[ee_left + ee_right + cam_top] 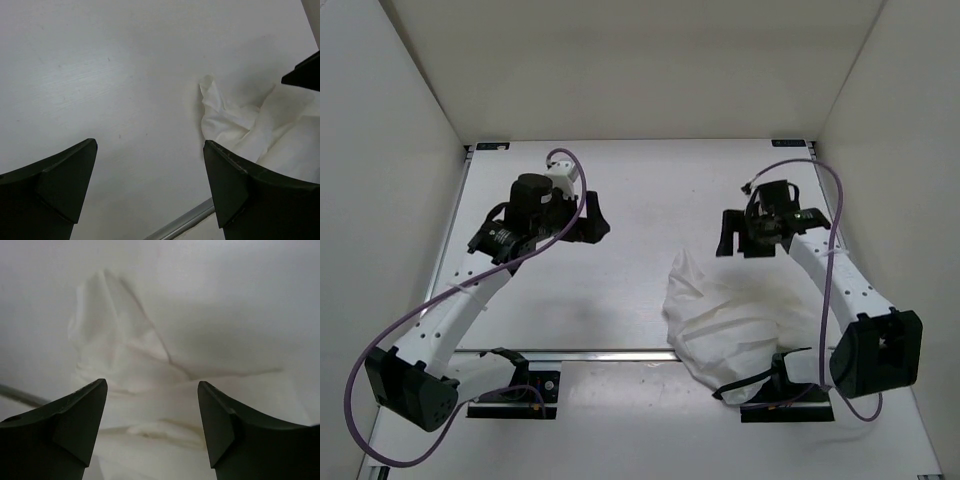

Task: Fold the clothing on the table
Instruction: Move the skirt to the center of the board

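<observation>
Clothing [735, 320] in rumpled heap on table [640, 200]

Crumpled thin white fabric garment [125, 360] lying on matte white table [230, 295], one fold peaked up at upper left, silver metal rail [20, 396] at left edge, right gripper [151, 385] over the cloth, dark fingers [75, 415] spread apart.

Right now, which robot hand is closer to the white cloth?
The right gripper: it hangs by the clothing's far edge, jaws open. The left gripper is off to the side, over bare table.
</observation>
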`<state>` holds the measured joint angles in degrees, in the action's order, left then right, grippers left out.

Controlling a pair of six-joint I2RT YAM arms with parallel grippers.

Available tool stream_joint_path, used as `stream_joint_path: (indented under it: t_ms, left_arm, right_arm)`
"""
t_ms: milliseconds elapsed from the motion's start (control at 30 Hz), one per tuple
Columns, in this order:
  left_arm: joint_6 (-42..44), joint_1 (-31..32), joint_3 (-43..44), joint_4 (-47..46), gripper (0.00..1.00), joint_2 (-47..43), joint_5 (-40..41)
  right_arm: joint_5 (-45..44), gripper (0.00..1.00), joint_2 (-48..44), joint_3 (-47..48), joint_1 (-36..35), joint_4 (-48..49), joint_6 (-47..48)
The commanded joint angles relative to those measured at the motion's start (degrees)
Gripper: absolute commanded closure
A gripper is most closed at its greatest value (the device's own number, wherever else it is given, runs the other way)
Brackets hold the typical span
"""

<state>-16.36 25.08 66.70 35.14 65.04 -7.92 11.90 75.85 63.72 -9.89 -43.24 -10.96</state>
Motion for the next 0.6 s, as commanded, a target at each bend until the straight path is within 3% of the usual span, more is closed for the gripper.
stream_joint_path:
  t_ms: [0, 133, 167, 200, 267, 367, 400, 500, 567]
  left_arm:
    - [0.0, -0.3, -3.4, -4.6, 0.01, -1.6, -6.7]
    - [1.1, -2.0, -4.0, -3.3, 0.01, -1.5, -6.2]
    - [1.2, -3.2, -4.1, -2.9, 0.01, -1.7, -6.4]
    - [1.2, -3.4, -4.4, -3.1, 0.02, -1.8, -6.3]
    - [1.6, -3.7, -3.7, -2.8, 0.02, -2.4, -5.8]
    - [2.4, -4.3, -3.5, -1.9, 0.01, -3.3, -4.7]
    - [2.6, -4.5, -3.3, -1.1, 0.01, -3.4, -4.2]
    - [3.1, -4.7, -3.2, -0.3, 0.02, -4.4, -2.8]
    - [3.0, -4.7, -3.3, 0.0, 0.02, -5.2, -2.4]
  right_arm:
    - [4.6, 0.29, -5.4, -5.8, -2.7, -7.3, -2.5]
    - [3.1, 0.25, -6.3, -9.8, -11.4, -6.9, -5.0]
    - [2.0, 0.31, -5.7, -10.3, -13.4, -6.8, -6.1]
    - [1.9, 0.48, -4.5, -11.1, -14.5, -7.5, -6.2]
    - [0.1, 0.63, -1.9, -12.1, -15.3, -7.8, -7.0]
    - [-2.6, 0.66, 1.9, -14.4, -16.1, -5.9, -7.0]
    - [-2.8, 0.71, 3.3, -14.4, -15.9, -4.8, -7.1]
    - [-2.5, 1.00, 8.5, -11.0, -14.9, -3.3, -7.2]
    - [-4.4, 1.00, 12.5, -7.1, -15.7, -1.7, -6.2]
